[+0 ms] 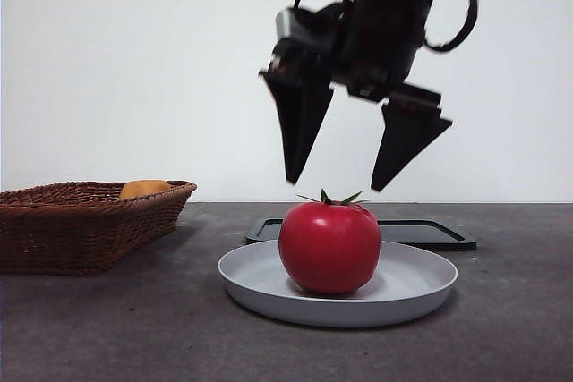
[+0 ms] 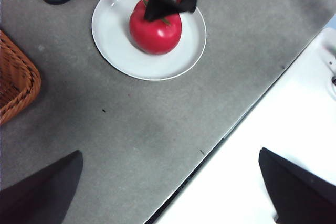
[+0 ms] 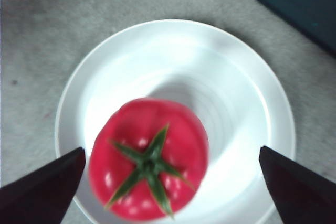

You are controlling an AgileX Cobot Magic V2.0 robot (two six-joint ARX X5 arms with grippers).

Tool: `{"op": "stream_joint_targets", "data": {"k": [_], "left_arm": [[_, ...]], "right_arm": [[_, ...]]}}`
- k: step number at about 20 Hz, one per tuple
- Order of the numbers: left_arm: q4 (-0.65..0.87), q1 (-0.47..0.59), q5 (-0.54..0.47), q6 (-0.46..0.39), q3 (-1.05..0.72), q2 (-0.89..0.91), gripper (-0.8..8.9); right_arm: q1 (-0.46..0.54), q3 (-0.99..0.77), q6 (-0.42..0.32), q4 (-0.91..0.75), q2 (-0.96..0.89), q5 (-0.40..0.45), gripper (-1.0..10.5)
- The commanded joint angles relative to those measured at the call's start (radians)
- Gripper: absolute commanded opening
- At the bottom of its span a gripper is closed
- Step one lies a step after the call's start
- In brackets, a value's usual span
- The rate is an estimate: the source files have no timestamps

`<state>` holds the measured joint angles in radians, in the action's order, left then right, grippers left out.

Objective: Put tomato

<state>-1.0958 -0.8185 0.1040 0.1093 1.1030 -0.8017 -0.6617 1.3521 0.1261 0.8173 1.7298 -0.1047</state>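
- The tomato is being carried upright by the white plate, on the table.
- The right gripper is being held just above the tomato, jaws apart, nothing gripped.
- The left gripper is being kept well away from the plate, jaws apart.
- Step judged: either placing is finishing or a grasp is being set up; a clean vertical move is called for next.

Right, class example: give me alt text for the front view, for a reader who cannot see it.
A red tomato sits on a white plate on a grey table, with the right gripper open just above it, not touching. A wicker basket holding an orange fruit stands to the left, a dark tray behind the plate.
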Motion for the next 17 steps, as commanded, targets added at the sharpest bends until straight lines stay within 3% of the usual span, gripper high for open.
{"op": "stream_joint_targets", "data": {"k": [1,12,17], "left_arm": [[0.011,-0.006,0.0,0.016,0.006,0.011,5.93],[0.011,-0.006,0.0,0.015,0.006,0.025,5.93],[0.009,-0.006,0.0,0.015,0.006,0.025,5.93]], "right_arm": [[-0.02,0.02,-0.002,-0.017,0.045,0.001,7.4],[-0.031,0.02,0.027,-0.027,0.148,0.001,7.4],[-0.037,0.02,0.034,0.0,0.148,-0.052,3.4]]}}
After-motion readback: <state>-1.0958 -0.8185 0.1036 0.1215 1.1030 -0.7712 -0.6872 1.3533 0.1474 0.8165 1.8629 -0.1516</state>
